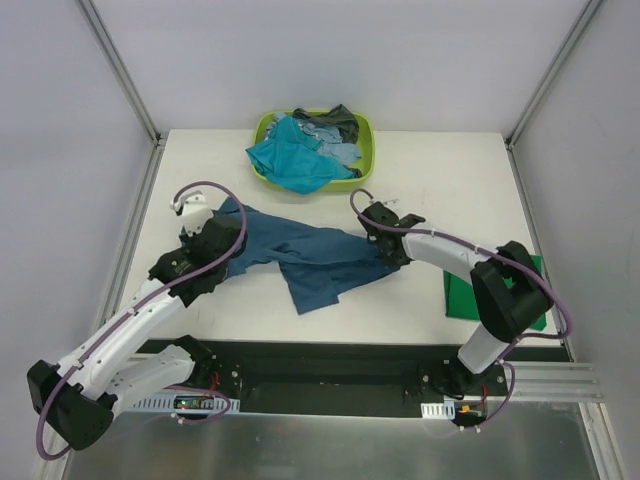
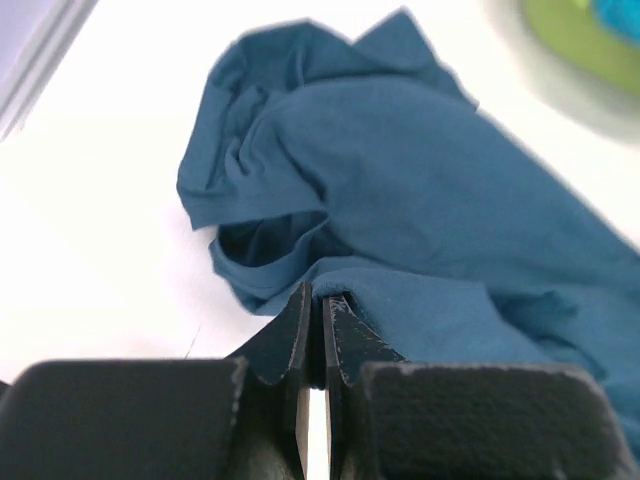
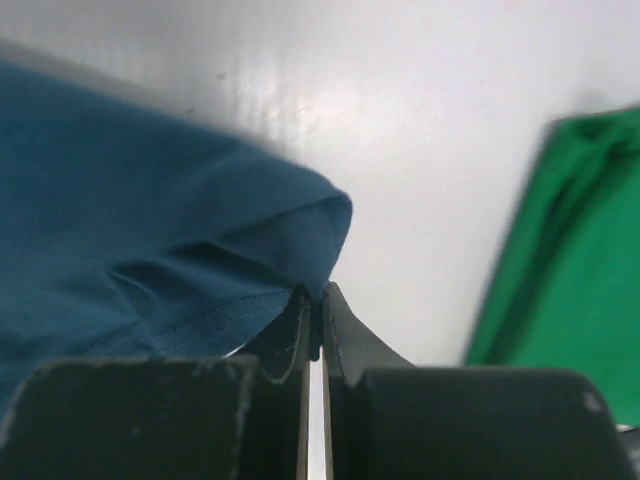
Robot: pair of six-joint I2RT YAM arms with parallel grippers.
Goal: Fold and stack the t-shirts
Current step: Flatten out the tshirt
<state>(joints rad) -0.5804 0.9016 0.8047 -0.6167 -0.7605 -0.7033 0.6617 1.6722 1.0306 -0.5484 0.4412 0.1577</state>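
We judge the task is at an early stage. One bright green cloth t-shirt (image 1: 462,297) lies flat at the right edge of the white table (image 1: 450,200), partly hidden by the right arm. It looks folded, so we count it as the start of the stack. The large dark blue cloth t-shirt (image 1: 310,262) lies crumpled across the middle of the table between the two arms and is not folded yet. Three more sit in the lime-green plastic basket (image 1: 366,135) at the far edge: a teal t-shirt (image 1: 290,160) spilling over the rim, a light blue t-shirt (image 1: 338,150) and a dark grey t-shirt (image 1: 342,118). So one is done, one is in hand and three are untouched.

The left arm reaches forward from near-left with its wrist raised, and the left gripper (image 2: 316,300) is at the blue shirt's bunched left end. Its jaws are pressed together with a fold of blue fabric caught at the tips. The right arm bends at the elbow and reaches leftward, with the right gripper (image 3: 315,297) low at the shirt's right end. Its jaws are also clamped tight, pinching a stitched hem corner. In that wrist view the green shirt is well apart, off to the side.

The two claws hold opposite ends of the same shirt. We judge the current step is stretching it flat for folding. The middle is twisted and needs spreading.
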